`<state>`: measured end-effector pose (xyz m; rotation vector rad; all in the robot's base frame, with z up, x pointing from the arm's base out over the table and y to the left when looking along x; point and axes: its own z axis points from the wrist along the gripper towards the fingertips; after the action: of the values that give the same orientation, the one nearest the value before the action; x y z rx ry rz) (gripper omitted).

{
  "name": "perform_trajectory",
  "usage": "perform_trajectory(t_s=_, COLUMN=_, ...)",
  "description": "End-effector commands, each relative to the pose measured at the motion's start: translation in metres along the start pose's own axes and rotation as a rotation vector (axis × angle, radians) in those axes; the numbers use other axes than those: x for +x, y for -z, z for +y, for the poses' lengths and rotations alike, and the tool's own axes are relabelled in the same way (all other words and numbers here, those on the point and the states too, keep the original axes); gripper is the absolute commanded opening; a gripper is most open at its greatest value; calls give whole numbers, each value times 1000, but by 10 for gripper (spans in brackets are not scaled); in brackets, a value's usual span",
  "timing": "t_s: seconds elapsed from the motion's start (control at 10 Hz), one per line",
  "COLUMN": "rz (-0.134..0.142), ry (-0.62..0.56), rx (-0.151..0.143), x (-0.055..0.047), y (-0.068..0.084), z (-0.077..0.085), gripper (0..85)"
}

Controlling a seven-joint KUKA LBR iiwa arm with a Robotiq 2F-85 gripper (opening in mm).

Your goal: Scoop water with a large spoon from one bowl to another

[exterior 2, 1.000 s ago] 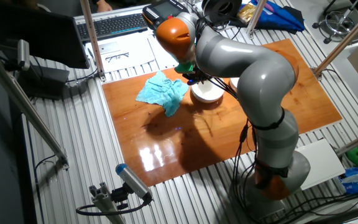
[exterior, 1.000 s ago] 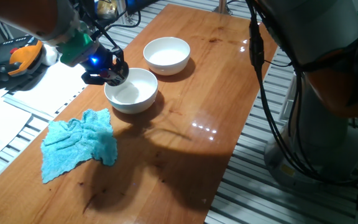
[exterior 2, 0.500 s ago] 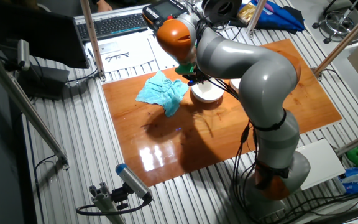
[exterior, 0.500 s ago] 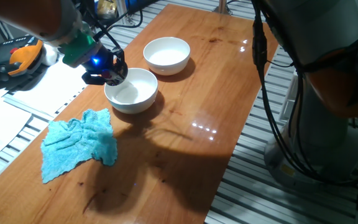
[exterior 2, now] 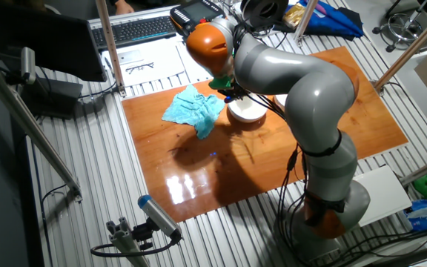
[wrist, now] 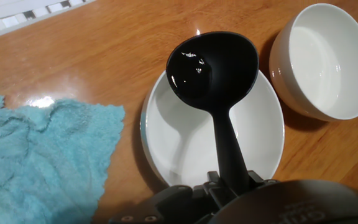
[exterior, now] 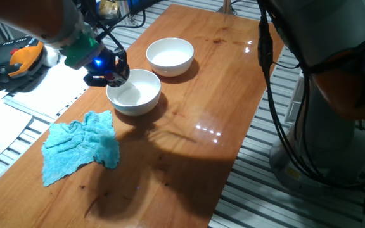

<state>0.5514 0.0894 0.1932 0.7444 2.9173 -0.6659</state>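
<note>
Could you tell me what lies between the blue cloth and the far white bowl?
The near white bowl sits between the blue cloth and the far bowl, with the ladle over it, in the hand view.

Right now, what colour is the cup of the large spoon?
Black and glossy; the large spoon shows best in the hand view, above a white bowl.

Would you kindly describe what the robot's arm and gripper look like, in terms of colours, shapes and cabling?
The arm is made of rounded, glossy silver-grey segments with orange bands at the joints and an orange cap near the wrist. Black cables run loosely alongside it toward the base. A green ring sits behind the black gripper, which carries a small glowing blue light.
</note>
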Motion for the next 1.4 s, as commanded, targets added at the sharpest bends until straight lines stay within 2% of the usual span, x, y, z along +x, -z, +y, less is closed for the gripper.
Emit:
perform_trajectory(t_s=0.0, rz=1, ry=4, rx=-2, x=2, y=-1, z=-2, gripper=0)
perform_trajectory(t_s=0.2, rz=-12, ry=11, rx=0, x=10, y=-5, z=-8, gripper=0)
perform_trajectory(t_s=0.4, rz=-13, ry=17, rx=-1, x=19, y=-10, z=-15, gripper=0)
perform_trajectory(t_s=0.5, rz=-26, ry=32, rx=7, x=23, y=-14, z=-21, gripper=0)
perform_trajectory(t_s=0.7, rz=-27, ry=44, rx=6, x=21, y=-14, z=-27, gripper=0)
perform_trajectory(t_s=1.0, rz=-84, ry=113, rx=68, x=21, y=-11, z=-29, gripper=0)
perform_trajectory(t_s=1.1, rz=-115, ry=151, rx=106, x=22, y=-10, z=-29, gripper=0)
perform_trajectory(t_s=1.2, rz=-135, ry=170, rx=132, x=22, y=-9, z=-28, gripper=0)
perform_trajectory(t_s=1.3, rz=-138, ry=172, rx=136, x=22, y=-9, z=-28, gripper=0)
